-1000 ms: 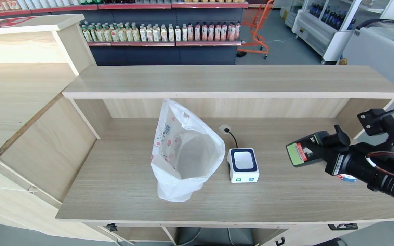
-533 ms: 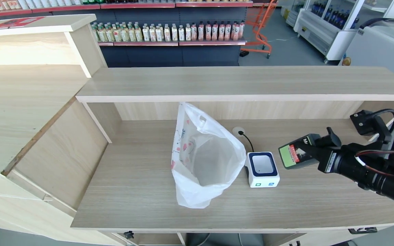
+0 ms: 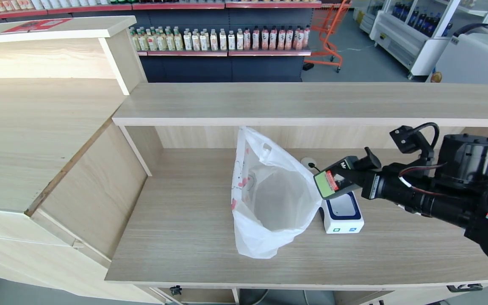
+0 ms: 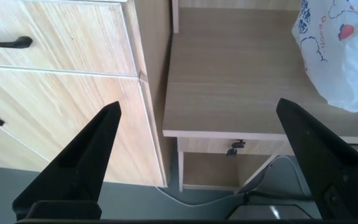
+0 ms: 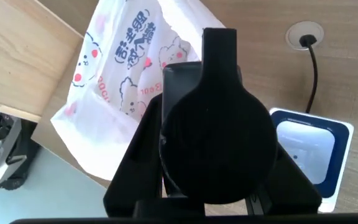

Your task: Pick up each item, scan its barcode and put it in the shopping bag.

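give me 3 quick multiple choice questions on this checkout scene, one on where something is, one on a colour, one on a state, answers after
1. Where does the barcode scanner stand relative to the shopping bag?
A) inside it
B) on the counter, at the robot's right of it
C) at the robot's left of it

2. What is the main colour of the end face of the box held in the right claw?
A) green
B) yellow
C) blue

3. What state is the left claw in?
A) open, holding nothing
B) shut on a bottle
C) shut on a bag handle

Answers:
1 B: the scanner sits on the wood close beside the bag's right side.
2 A: the face is green with a red strip.
3 A: its jaws stand wide apart with nothing between them.
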You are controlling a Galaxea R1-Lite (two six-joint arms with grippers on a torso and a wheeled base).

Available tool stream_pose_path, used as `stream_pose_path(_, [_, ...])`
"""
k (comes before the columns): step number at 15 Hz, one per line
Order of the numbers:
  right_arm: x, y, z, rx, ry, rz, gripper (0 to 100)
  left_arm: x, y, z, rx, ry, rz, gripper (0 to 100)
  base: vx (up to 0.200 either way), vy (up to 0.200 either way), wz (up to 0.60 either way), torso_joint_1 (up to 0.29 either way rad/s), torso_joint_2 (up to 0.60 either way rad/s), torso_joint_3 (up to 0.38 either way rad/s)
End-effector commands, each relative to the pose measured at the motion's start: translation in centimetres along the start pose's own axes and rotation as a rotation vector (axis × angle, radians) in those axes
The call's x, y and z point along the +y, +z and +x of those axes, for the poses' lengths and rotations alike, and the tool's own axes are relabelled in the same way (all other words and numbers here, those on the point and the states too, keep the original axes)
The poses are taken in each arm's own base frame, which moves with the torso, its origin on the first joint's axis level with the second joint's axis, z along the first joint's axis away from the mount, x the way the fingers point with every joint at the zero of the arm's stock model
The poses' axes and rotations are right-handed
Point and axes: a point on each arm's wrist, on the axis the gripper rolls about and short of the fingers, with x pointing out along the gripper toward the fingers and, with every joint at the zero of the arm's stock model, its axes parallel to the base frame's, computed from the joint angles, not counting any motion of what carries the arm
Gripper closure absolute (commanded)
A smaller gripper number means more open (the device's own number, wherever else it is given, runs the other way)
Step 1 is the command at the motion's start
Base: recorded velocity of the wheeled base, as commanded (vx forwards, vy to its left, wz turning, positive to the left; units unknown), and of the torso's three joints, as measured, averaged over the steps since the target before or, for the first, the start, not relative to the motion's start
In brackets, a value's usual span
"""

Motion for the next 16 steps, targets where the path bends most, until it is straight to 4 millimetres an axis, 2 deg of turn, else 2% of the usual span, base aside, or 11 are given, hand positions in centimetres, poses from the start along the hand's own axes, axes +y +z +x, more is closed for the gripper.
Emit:
stream_pose_path(1, [-0.1,-2.1,5.2,0.056,0.053,-0.034,100,0.0,0.0,0.0,0.000,0.000,0.000,0,0.000,0.000,0.00,0.000,0.00,0.000])
stream_pose_path(5, [0.4,-4.4,9.9,0.106,0.097,-0.072,100,0.0,0.0,0.0,0.000,0.000,0.000,0,0.000,0.000,0.00,0.000,0.00,0.000])
stream_pose_path(9, [0.1,-6.7,13.4,0.133,0.109,-0.129,100,0.0,0.0,0.0,0.000,0.001,0.000,0,0.000,0.000,0.00,0.000,0.00,0.000])
stream_pose_path(16, [1.3,-8.9,15.5,0.161,0.140,-0.206,100,0.0,0.0,0.0,0.000,0.001,0.000,0,0.000,0.000,0.00,0.000,0.00,0.000])
